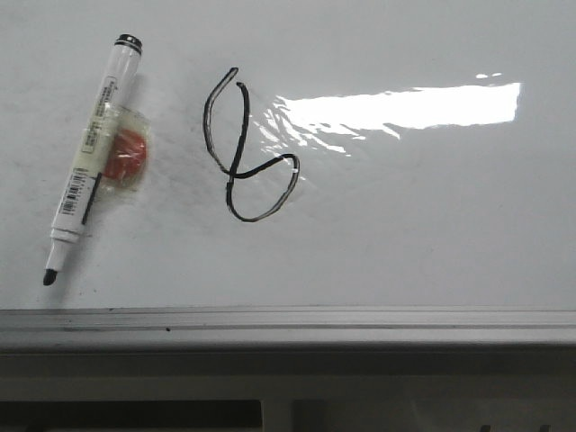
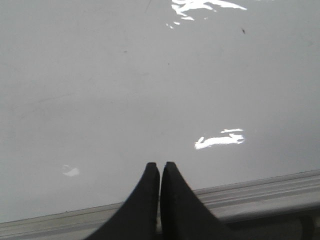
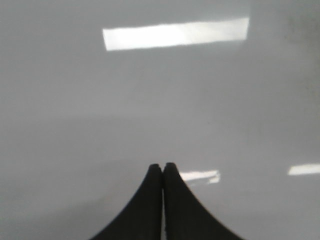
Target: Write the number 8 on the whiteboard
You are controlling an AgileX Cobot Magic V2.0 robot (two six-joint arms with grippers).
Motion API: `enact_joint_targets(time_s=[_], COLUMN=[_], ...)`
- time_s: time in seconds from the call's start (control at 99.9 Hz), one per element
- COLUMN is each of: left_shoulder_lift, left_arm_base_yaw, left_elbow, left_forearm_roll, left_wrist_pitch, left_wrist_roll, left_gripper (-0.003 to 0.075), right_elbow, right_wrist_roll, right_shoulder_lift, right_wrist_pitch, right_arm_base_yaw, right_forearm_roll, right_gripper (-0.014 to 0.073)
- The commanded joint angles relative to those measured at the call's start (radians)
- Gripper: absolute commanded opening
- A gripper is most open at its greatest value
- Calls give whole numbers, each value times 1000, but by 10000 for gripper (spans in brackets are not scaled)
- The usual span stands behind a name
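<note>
Left gripper (image 2: 160, 167): two black, tapered, curved fingers, tips pressed together with only a hairline seam between them; nothing held.
Left gripper pose: tips point out over a glossy white surface, seen only in the left wrist view.
Right gripper (image 3: 163, 167): matching pair of black tapered fingers, tips closed against each other, nothing between them.
Front view: neither arm nor gripper appears in it.

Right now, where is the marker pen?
In the front view the marker lies uncapped on the whiteboard, on the left, just left of the number 8, tip toward the grey frame.
</note>
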Motion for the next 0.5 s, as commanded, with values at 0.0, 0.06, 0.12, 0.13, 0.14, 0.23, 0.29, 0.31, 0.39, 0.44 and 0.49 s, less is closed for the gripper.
enact_joint_targets(time_s=[0.0,0.06,0.12,0.13,0.14,0.23,0.29,0.31,0.39,0.44,0.49], left_shoulder_lift=[-28,-28,-28,-28,-28,-28,-28,-28,-28,-28,-28], left_arm_base_yaw=[2,2,2,2,2,2,2,2,2,2,2], left_elbow=[41,41,41,41,41,41,41,41,41,41,41], left_forearm_roll=[-14,-14,-14,-14,-14,-14,-14,-14,-14,-14,-14], left_wrist_pitch=[-35,-35,-35,-35,-35,-35,-35,-35,-35,-35,-35], left_wrist_roll=[-1,-1,-1,-1,-1,-1,-1,-1,-1,-1,-1], left_gripper=[-20,-20,-20,-20,-20,-20,-20,-20,-20,-20,-20], right_elbow=[12,12,12,12,12,12,12,12,12,12,12], right_wrist_roll=[8,8,8,8,8,8,8,8,8,8,8], right_shoulder_lift=[-22,-22,-22,-22,-22,-22,-22,-22,-22,-22,-22], right_wrist_pitch=[-23,5,41,46,57,75,75,77,77,81,83], right_arm_base_yaw=[-11,-11,-11,-11,-11,-11,-11,-11,-11,-11,-11], right_forearm_roll=[-31,-38,-44,-46,-49,-58,-58,-58,-58,-58,-58], right_gripper=[-64,-64,-64,-64,-64,-64,-64,-64,-64,-64,-64])
